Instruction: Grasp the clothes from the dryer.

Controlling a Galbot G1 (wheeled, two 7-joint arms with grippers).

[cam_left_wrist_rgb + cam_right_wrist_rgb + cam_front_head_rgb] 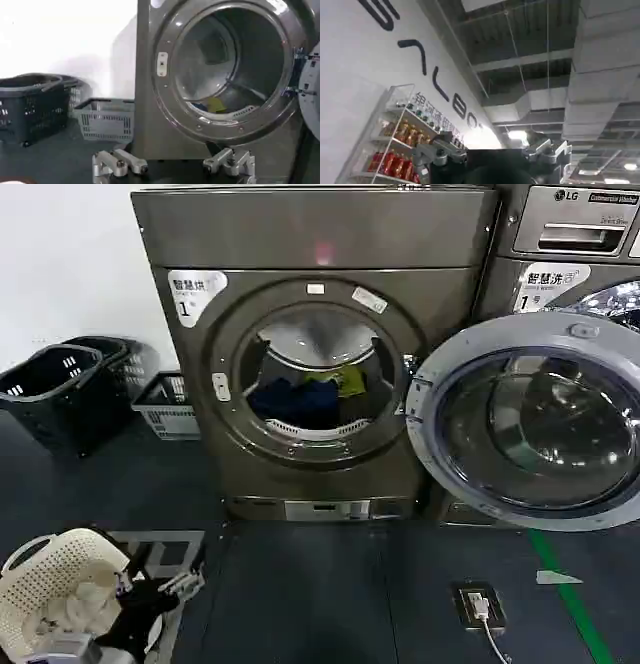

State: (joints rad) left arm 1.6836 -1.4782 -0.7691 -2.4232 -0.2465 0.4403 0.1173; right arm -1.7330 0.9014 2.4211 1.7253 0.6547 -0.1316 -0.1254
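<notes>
The dryer (320,244) stands in the middle of the head view, its round port open and its door (530,419) swung out to the right. Inside the drum lie the clothes (305,399), a dark navy bundle with a yellow-green piece (345,379) on it. The left wrist view looks at the port from low down, with the clothes (215,105) at the drum's bottom. My left gripper (160,584) (175,167) is open and empty, low at the front left, well short of the dryer (145,100). My right gripper (492,155) is open, holds nothing and points up at the ceiling.
Black baskets (60,389) and a grey basket (165,404) stand left of the dryer. A cream basket (55,584) with white items sits beside my left arm. An LG machine (570,244) is at the right. A floor socket with cable (480,609) and green tape (565,594) lie ahead.
</notes>
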